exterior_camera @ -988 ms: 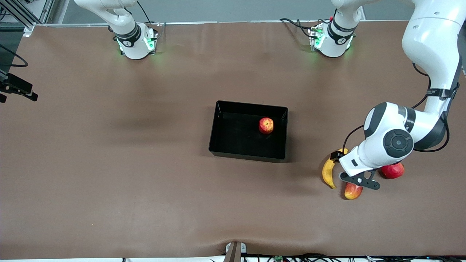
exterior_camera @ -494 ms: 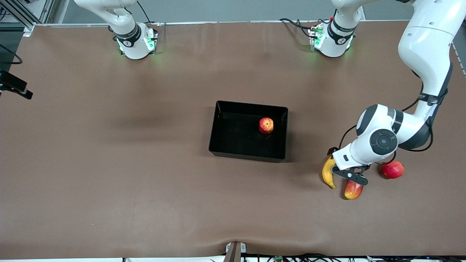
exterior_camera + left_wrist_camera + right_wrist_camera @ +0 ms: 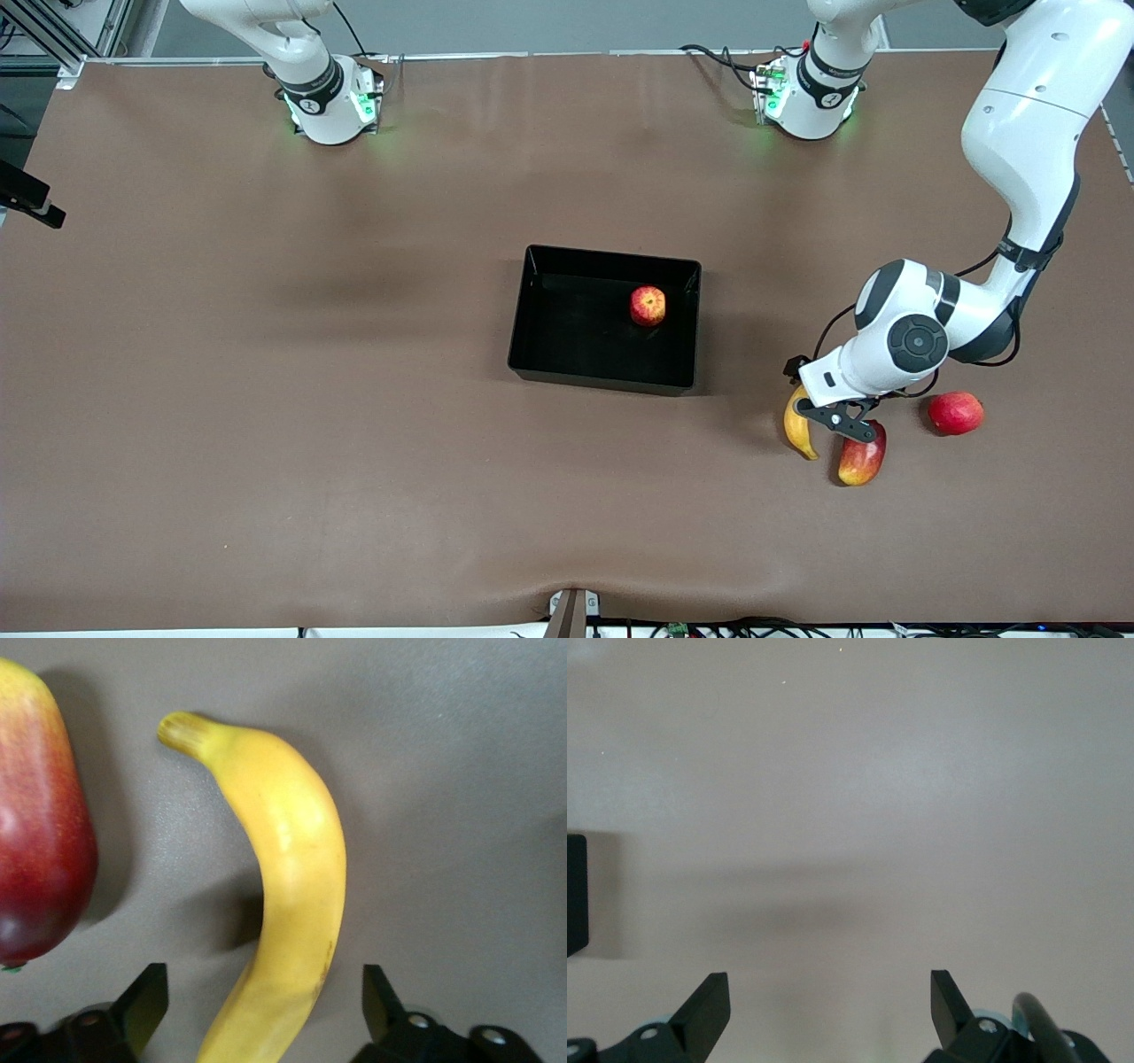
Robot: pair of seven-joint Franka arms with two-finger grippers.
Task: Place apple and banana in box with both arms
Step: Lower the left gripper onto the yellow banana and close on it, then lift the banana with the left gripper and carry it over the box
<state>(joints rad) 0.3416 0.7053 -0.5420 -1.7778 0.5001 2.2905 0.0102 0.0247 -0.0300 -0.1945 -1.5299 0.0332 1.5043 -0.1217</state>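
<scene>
I am looking down on a brown surface (image 3: 266, 399) with 2 white robot arms based along its top edge. A shallow black box (image 3: 540, 319) sits near the middle, and the apple (image 3: 648, 306) already rests inside it, close to the wall toward the left arm's end of the surface.

The banana (image 3: 800, 430) is not yet in the box. It lies on the surface well apart from the box, toward the left arm's end and nearer to the front camera than the box. Just beside it is an oblong red and yellow fruit (image 3: 862, 456), and a round red fruit (image 3: 955, 413) lies a little farther toward that end.

The left gripper (image 3: 819, 416) is low over the banana. In the left wrist view, its 2 black fingers (image 3: 142, 1001) stand apart on either side of the banana (image 3: 292, 868), open and not yet pressing on it. The oblong fruit (image 3: 40, 815) lies close by but is not touching the banana.

The right arm waits. The right gripper (image 3: 828, 1001) is only partly in the front view, at its left edge; its own wrist view shows its fingers (image 3: 948, 997) spread open over bare surface, holding nothing.

I judge the step in hand to be the grasp of the banana. Next, I would close the left fingers squarely across the banana, without nudging the oblong fruit, then lift it and carry it over the box.
</scene>
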